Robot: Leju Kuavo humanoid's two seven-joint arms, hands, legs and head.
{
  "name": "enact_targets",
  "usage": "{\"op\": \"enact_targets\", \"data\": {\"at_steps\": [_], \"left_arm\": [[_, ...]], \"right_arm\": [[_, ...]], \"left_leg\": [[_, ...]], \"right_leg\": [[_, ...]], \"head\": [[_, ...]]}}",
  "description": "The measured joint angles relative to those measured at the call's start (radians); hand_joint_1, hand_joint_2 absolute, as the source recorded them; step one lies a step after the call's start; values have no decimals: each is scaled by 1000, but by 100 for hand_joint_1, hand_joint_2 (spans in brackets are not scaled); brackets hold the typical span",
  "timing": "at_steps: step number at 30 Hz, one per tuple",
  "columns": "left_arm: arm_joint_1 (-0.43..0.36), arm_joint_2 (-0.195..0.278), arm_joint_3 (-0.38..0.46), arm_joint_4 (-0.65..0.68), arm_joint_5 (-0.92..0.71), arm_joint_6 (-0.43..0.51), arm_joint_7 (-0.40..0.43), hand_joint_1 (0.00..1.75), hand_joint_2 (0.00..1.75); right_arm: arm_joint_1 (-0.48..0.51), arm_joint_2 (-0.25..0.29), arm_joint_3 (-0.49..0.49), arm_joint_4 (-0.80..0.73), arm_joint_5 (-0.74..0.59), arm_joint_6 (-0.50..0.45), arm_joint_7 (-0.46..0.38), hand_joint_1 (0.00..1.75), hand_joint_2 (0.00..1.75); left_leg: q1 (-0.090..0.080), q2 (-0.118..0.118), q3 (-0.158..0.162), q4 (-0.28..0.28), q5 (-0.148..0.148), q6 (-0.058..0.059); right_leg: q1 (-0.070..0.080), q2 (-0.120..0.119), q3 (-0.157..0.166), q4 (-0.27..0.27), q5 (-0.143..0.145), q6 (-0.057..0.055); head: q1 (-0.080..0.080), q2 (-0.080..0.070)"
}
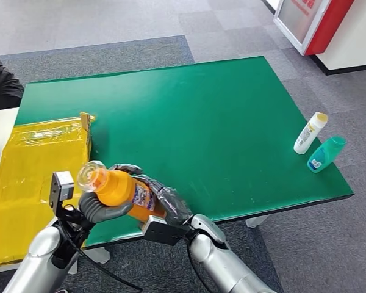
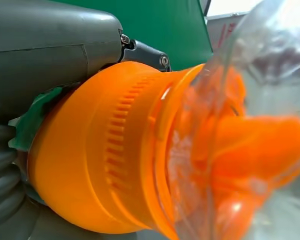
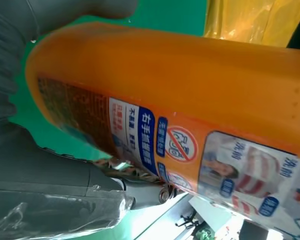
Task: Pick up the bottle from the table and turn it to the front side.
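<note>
Orange spray bottle (image 1: 121,192) was gripped by left robot hand (image 1: 98,207) and right robot hand (image 1: 165,204), held above the green desk (image 1: 208,122) near edge.

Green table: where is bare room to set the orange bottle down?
The wide middle of the green table is bare, between the yellow sheet and the white bottle with the teal bottle. The right edge is crowded.

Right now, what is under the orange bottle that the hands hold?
Under the orange bottle lies the near edge of the green table. The left hand and right hand cover the surface directly below.
</note>
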Motion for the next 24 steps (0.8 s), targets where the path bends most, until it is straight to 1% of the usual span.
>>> {"op": "enact_targets", "data": {"at_steps": [3,5,12,15,17,19,21,23,24], "left_arm": [[3,7,-3,-26,-54,38,14,175,175],[5,18,-2,-52,-64,46,23,175,175],[6,75,25,-134,-106,70,45,175,175],[-13,106,29,-163,-199,103,88,175,175],[-54,145,25,-188,-299,118,148,175,175],[-124,199,15,-208,-388,95,220,175,175],[-217,267,-14,-218,-467,26,299,175,175],[-306,333,-65,-216,-539,-55,367,175,175],[-341,358,-93,-211,-569,-80,391,175,175]], "right_arm": [[6,-1,-2,-8,1,-1,11,0,175],[13,-2,-7,-21,1,-1,15,0,175],[35,-6,-35,-68,-4,3,20,0,175],[42,-8,-47,-86,-9,3,24,0,175],[50,-10,-63,-105,-14,3,30,0,175],[58,-14,-85,-127,-21,8,35,0,175],[66,-18,-107,-145,-27,15,36,0,175],[70,-20,-126,-157,-32,20,35,0,175],[71,-21,-135,-161,-33,23,35,0,175]], "left_leg": [[0,0,0,0,0,0],[0,0,0,0,0,0],[0,0,0,0,0,0],[0,0,0,0,0,0],[0,0,0,0,1,-1],[0,0,0,0,2,-2],[1,0,0,0,3,-3],[2,0,0,0,3,-4],[2,0,0,0,3,-4]], "right_leg": [[0,0,0,0,0,0],[0,0,0,0,0,0],[0,0,0,0,0,0],[0,0,0,0,0,0],[0,0,-1,0,0,-1],[1,0,-1,0,1,-2],[1,0,-1,0,2,-3],[2,0,-2,0,3,-4],[2,1,-2,0,3,-4]], "head": [[0,0],[0,0],[0,0],[0,0],[0,0],[0,0],[0,0],[0,0],[0,0]]}}
